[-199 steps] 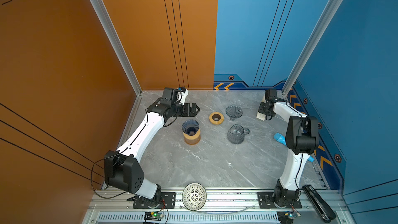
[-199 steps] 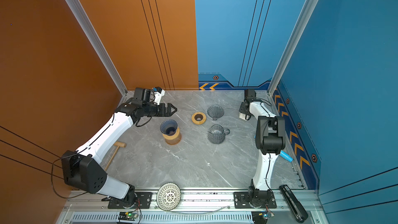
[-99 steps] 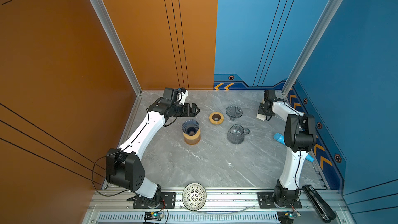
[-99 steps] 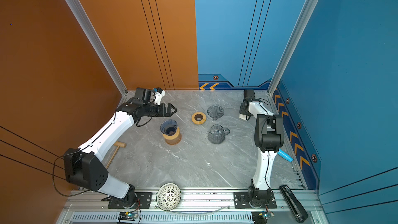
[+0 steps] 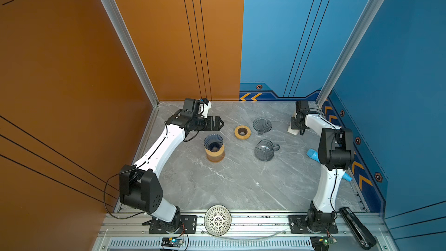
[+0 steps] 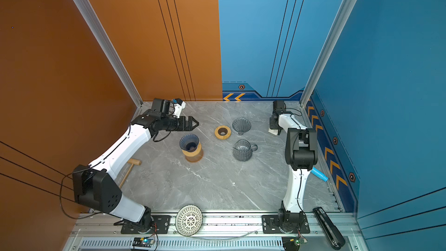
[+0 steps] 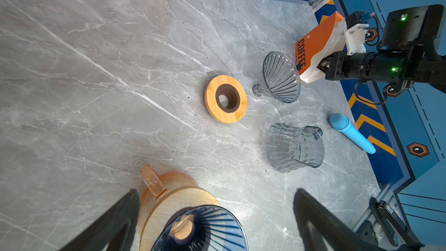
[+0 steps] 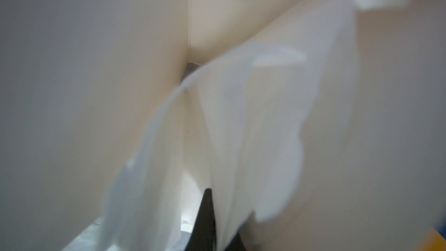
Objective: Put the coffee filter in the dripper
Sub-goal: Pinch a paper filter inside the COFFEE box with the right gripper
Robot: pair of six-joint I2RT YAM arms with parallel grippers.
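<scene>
Left gripper (image 5: pixel 218 123): jaws spread wide, hovering near the dripper (image 5: pixel 213 141).
Right gripper (image 8: pixel 209 210): inside the box (image 7: pixel 313 44), jaws pinching a coffee filter (image 8: pixel 253 129).

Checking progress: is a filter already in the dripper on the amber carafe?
No, the dripper is bare, ribs and bottom hole showing.

Left arm (image 5: pixel 166 141) stretched forward and low, wrist pitched about halfway down. Left claw (image 5: pixel 220 123) points toward the middle, jaws spread wide, nothing between them. Right arm (image 5: pixel 316 121) folded, elbow high, forearm reaching into the far right corner, wrist pitched down. Right claw (image 5: pixel 297 129) clamped fully closed, tips mostly hidden.
</scene>
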